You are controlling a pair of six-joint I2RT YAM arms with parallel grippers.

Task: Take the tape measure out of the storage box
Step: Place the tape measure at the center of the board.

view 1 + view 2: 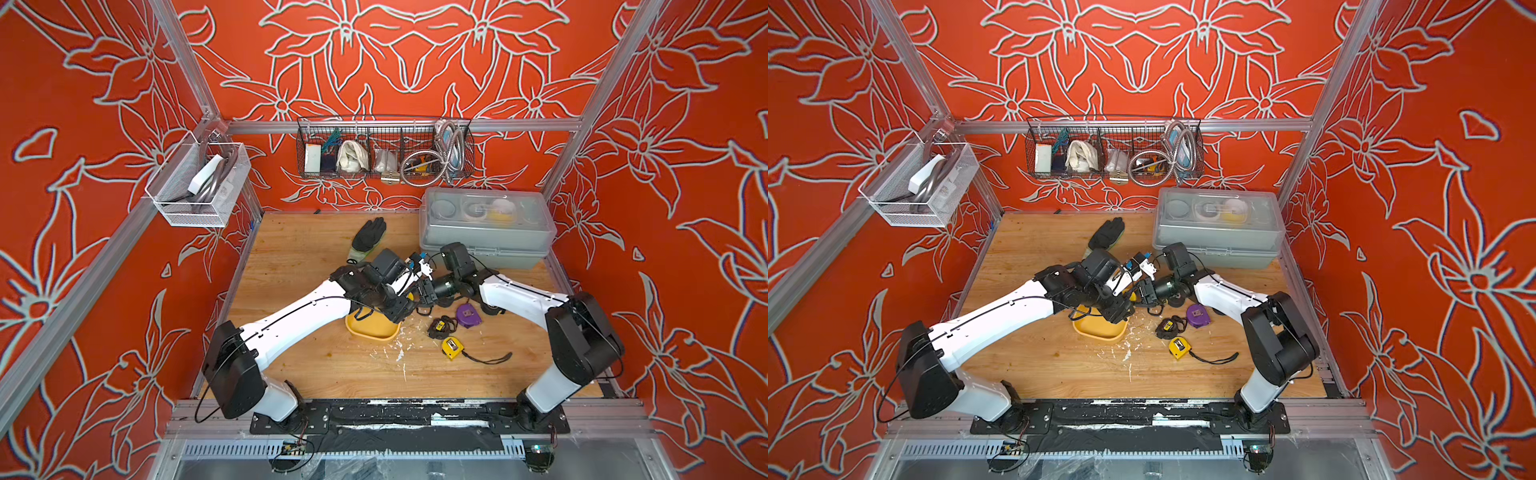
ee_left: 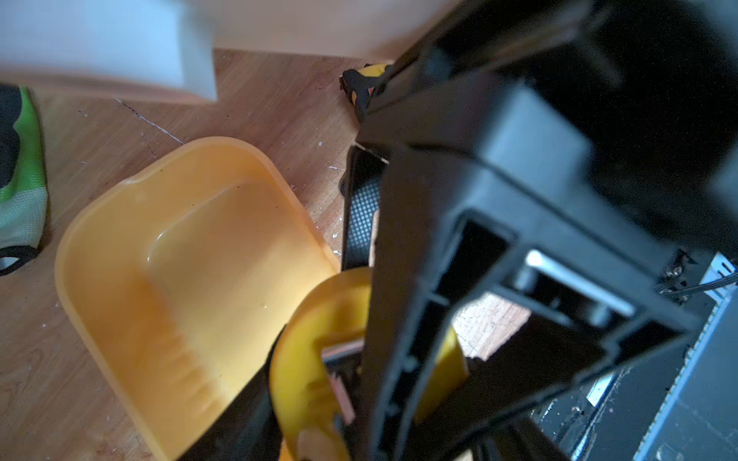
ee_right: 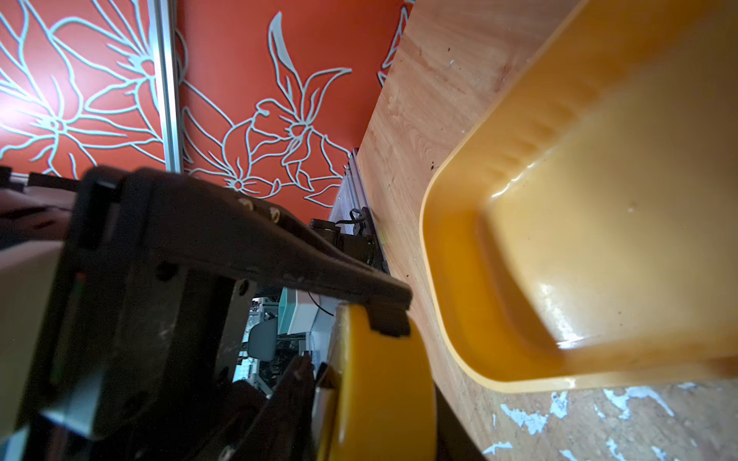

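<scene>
Jaws of the left gripper stand about half apart, clamped across a round-bodied yellow plastic tape measure. The right wrist view shows one black fingertip pressed on the case's rim and the other finger behind it. Jaws of the right gripper reach in from the opposite side, close against the same case. Both wrist views are crowded with dark, blurred gripper parts, so I cannot tell whether this pair has closed on it or only flanks it.

The shallow mustard-yellow plastic storage box, a lidless tray with rounded corners, shows a bare floor in both wrist views. The main part of the job therefore looks done, with the tape measure up off the tray floor. It hangs above the wooden table, just beside the tray corner nearest the right arm, where the two grippers meet.

What remains, by my reading, is to carry it well clear of the rim and set it down. A likely spot is near the purple tape measure, the black tape measure and the yellow tape measure with a black strap. These lie on the wood on the right arm's side of the tray.
</scene>
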